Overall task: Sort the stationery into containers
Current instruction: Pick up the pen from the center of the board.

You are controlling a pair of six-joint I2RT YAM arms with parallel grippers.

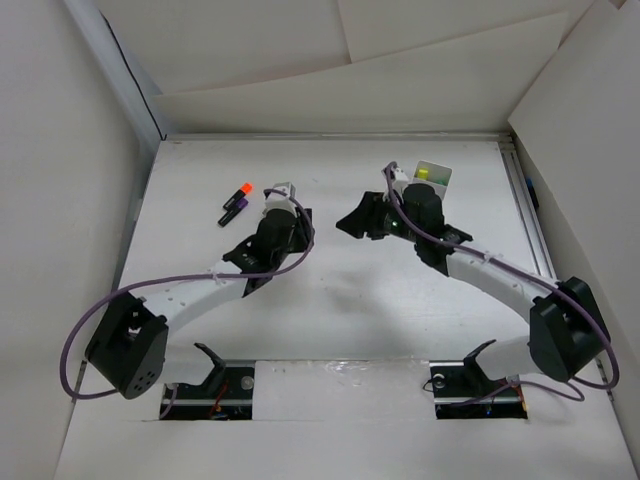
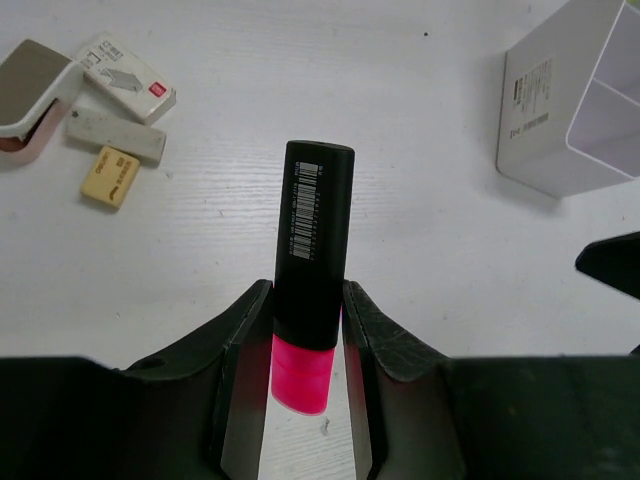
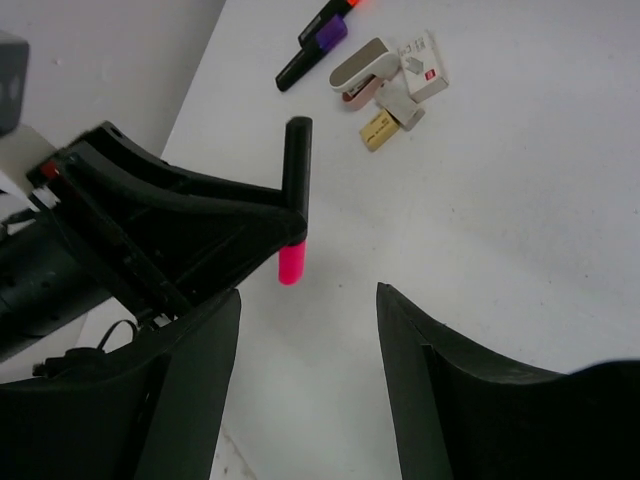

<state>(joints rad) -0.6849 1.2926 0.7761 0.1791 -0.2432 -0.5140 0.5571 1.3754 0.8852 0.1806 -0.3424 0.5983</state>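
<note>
Currently your left gripper [image 2: 306, 300] is clamped on a black marker [image 2: 318, 210] with a pink cap. The cap end sits between the fingers and the barcoded barrel points out past them. Your right gripper [image 3: 305, 295] stands spread wide with nothing between its fingers. You can see the white container [image 2: 560, 150] well off to the right in the left wrist view, apart from the held marker. An orange-capped marker [image 1: 243, 189] and a purple-capped marker [image 3: 318, 48] lie together on the table [image 2: 420, 250], near a stapler [image 2: 30, 90] and a few erasers [image 2: 110, 175].
</note>
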